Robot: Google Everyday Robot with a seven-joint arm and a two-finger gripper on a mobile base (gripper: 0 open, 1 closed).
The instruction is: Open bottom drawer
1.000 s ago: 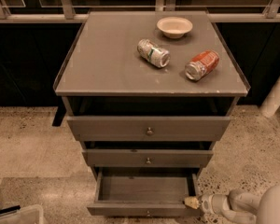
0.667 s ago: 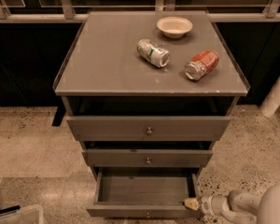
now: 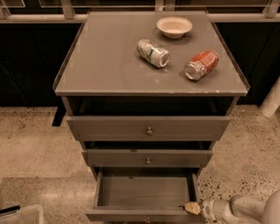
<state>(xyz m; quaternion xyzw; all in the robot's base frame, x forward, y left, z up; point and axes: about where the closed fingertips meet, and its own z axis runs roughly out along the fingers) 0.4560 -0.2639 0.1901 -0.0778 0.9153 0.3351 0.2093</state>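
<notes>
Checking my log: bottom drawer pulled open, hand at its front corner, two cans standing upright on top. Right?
No: the camera view shows the green can and the red can lying on their sides, not upright. The rest holds: the bottom drawer is open, the hand at its front corner.

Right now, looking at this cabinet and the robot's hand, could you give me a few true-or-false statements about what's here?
The bottom drawer is pulled out. True.
Both cans stand upright. False: the green-and-white can and the red can lie on their sides on the cabinet top.
The gripper is at the bottom drawer's front right corner. True.
A bowl sits inside the bottom drawer. False: the beige bowl is on the cabinet top, near the back edge.
</notes>
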